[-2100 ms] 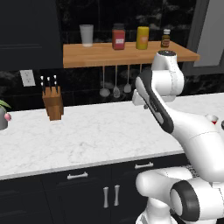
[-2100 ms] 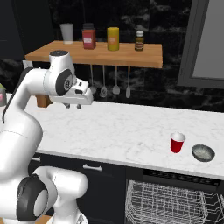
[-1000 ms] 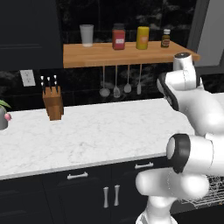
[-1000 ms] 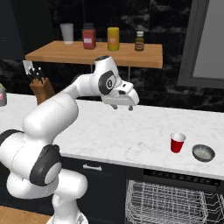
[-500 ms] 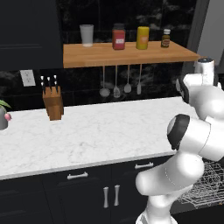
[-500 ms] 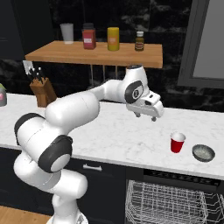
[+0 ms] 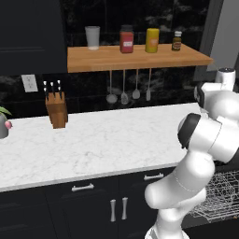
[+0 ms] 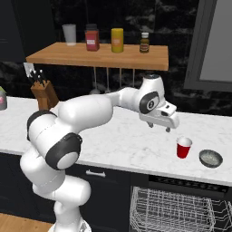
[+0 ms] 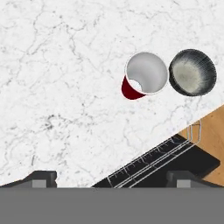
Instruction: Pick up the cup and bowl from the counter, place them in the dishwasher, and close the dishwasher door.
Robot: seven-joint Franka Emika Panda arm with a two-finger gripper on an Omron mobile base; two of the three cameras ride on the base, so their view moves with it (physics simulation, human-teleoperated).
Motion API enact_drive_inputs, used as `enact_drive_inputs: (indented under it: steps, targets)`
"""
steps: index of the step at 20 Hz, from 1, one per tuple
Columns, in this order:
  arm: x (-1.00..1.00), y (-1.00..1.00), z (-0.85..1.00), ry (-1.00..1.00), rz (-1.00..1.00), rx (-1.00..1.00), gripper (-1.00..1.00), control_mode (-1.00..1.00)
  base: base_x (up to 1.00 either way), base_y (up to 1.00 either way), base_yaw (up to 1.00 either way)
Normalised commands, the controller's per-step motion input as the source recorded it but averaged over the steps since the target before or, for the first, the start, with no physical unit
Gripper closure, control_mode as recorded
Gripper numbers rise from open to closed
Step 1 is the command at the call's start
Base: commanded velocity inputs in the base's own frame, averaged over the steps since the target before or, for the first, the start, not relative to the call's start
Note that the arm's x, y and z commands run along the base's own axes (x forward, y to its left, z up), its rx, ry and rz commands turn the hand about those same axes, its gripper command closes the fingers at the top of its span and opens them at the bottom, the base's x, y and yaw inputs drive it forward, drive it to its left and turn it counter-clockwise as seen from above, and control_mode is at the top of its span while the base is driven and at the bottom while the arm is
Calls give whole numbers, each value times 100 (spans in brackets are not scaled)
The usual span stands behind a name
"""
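Note:
A red cup with a white inside stands upright on the white marble counter, near its front edge. Close to the cup's right sits a small grey bowl, dark-rimmed in the hand view. My gripper hangs open and empty above the counter, a little left of the cup and higher than it. In the hand view its fingertips stand wide apart at the bottom edge. Below the counter edge the dishwasher's grey wire rack shows, with black panel beside it.
A knife block stands at the counter's back left. The brown wooden shelf with jars runs above, with utensils hanging under it. A plant pot sits at the far left. Wooden floor lies beyond the rack.
The arm has swung right along the counter, bringing the gripper from near the shelf's middle to just left of the cup. The jaws stayed open.

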Motion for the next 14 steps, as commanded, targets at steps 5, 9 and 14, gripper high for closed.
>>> enact_drive_inputs:
  steps: [5, 9, 14]
  targets:
    - [3, -13, -35, 0, 8, 0, -100, -100, 0, 0, 0]
    - [16, -13, -29, 0, 7, 0, -100, -100, 0, 0, 0]
    - [12, -14, -27, 0, 4, 0, -100, -100, 0, 0, 0]
